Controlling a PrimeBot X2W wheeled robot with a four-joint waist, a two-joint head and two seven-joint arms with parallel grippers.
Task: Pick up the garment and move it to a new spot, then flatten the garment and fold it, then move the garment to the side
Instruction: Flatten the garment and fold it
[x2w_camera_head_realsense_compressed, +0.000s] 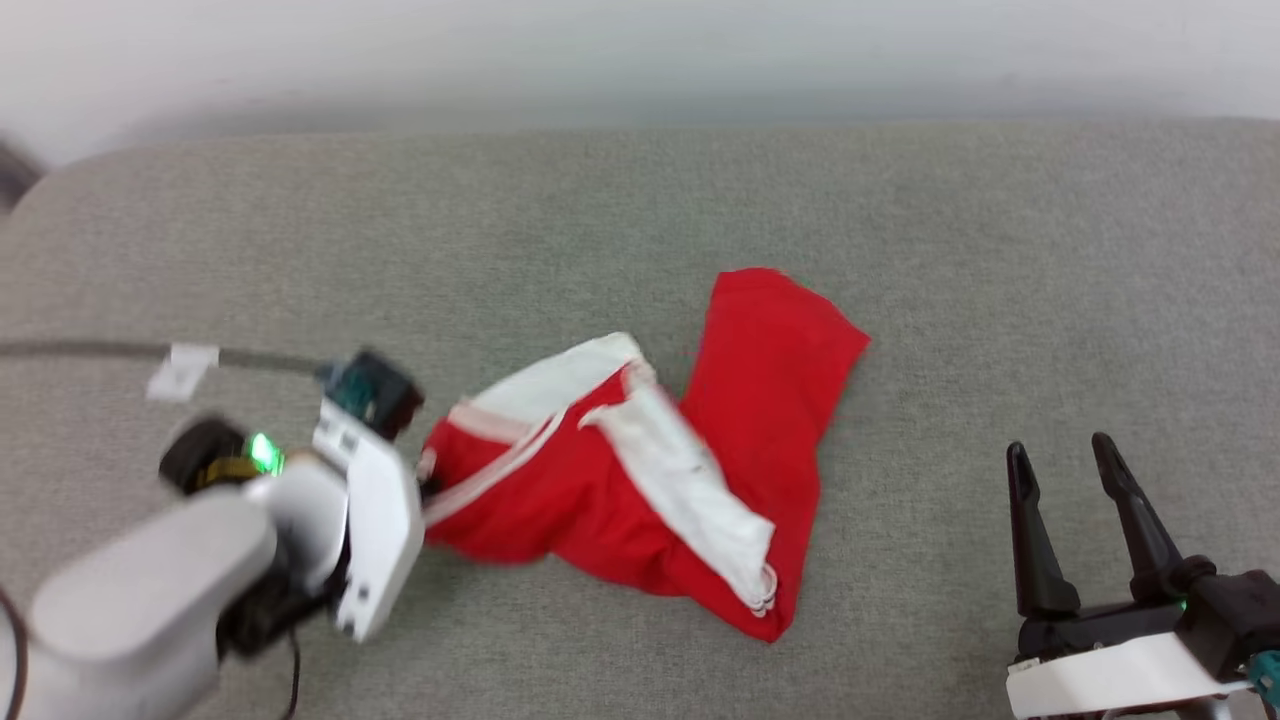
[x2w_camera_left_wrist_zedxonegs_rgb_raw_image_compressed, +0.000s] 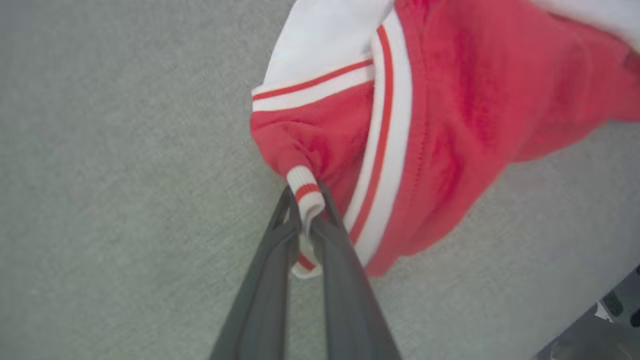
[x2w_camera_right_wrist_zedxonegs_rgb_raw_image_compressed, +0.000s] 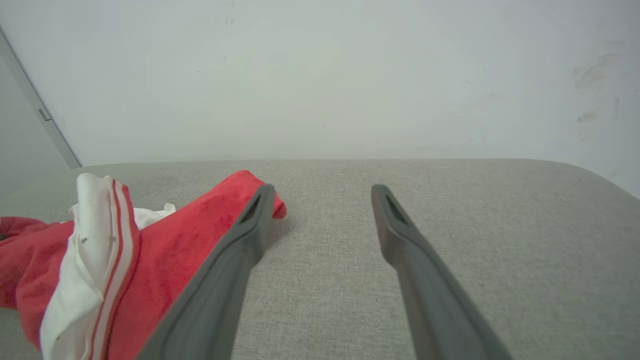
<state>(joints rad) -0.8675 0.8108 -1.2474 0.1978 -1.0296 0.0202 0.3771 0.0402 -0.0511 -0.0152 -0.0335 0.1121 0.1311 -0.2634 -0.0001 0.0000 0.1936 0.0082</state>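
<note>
One garment (x2w_camera_head_realsense_compressed: 640, 470), trim clamped in left end effector (x2w_camera_left_wrist_zedxonegs_rgb_raw_image_compressed: 306, 202); right end effector (x2w_camera_head_realsense_compressed: 1060, 447) open

Garment (x2w_camera_head_realsense_compressed: 750, 390) centred on the fabric surface (x2w_camera_head_realsense_compressed: 640, 220)

Passage free over grey surface (x2w_camera_head_realsense_compressed: 1000, 250) around garment (x2w_camera_head_realsense_compressed: 770, 400).
</note>
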